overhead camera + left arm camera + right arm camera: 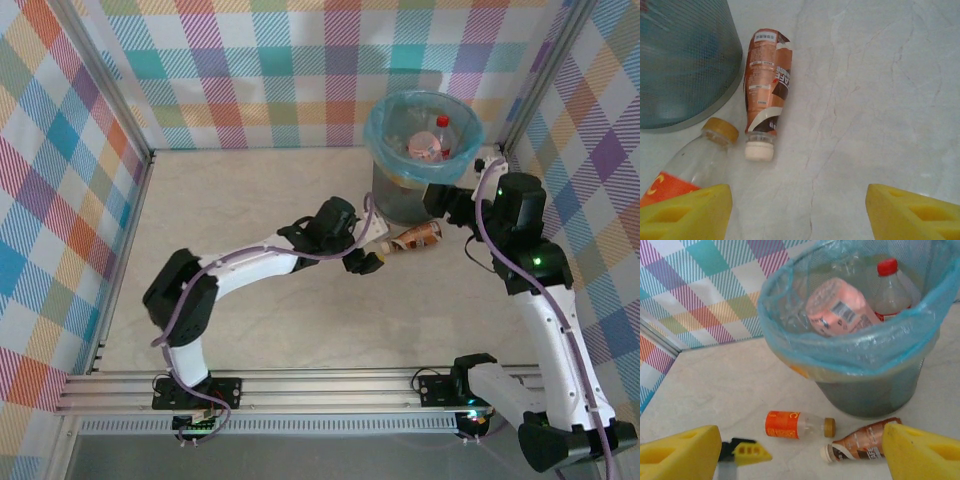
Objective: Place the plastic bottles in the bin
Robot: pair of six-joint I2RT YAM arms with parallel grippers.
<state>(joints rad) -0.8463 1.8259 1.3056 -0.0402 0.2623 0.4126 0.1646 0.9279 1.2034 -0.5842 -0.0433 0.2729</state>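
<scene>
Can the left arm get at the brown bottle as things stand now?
Probably yes. The left gripper is open, and the brown bottle lies on bare table just ahead of it, with nothing on top. The orange bottle and the bin are close on one side, so room is tight.

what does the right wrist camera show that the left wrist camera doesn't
Right wrist, not left: the blue-bag rim of the bin, with a pink-labelled bottle and a red-capped bottle inside. Left wrist, not right: the far end of the brown-labelled bottle, with its white print panel. Both: that bottle and the orange-labelled bottle lying on the table by the bin.
</scene>
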